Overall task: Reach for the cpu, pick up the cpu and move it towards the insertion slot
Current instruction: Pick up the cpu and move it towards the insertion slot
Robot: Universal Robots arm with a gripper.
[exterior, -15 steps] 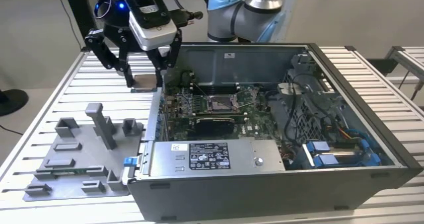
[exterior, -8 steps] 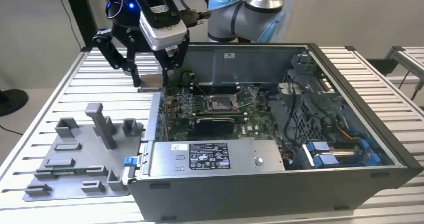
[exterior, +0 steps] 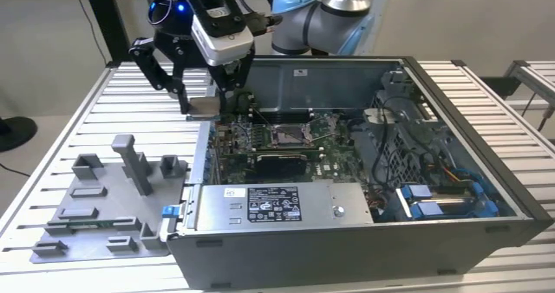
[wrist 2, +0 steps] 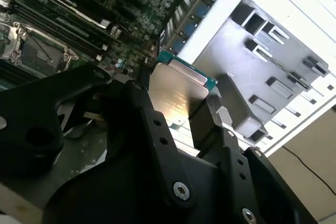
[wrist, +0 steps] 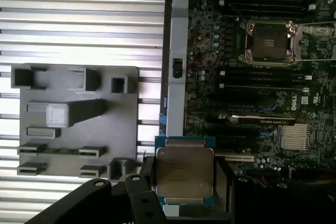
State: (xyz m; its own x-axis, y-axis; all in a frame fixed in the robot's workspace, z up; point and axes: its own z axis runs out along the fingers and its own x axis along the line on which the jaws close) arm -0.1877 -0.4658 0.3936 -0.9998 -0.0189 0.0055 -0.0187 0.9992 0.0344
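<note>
The cpu (wrist: 184, 170) sits clamped between the two black fingers of the gripper (exterior: 205, 106), lifted clear of the table, its flat silvery face and thin green edge plain in both wrist views (wrist 2: 176, 98); in the exterior view it hangs as a small pale square (exterior: 204, 106) just above the left wall of the open computer case (exterior: 485, 176), towards its back end. The claw is closed on the chip, one finger (wrist 2: 144, 124) pressing each opposite edge. The insertion slot (exterior: 289, 134) lies inside the case, well apart from the chip; it is a square silver frame with a dark centre, set on the green circuit board (wrist: 210, 40), and the first wrist view shows it (wrist: 268, 42) with its thin wire lever standing open beside it. The tray, with its upright grey blocks, rests on the ribbed metal table (exterior: 78, 124) just outside the case, on the far side of the case wall from the slot; the arm (exterior: 325, 13) rises behind the case.
</note>
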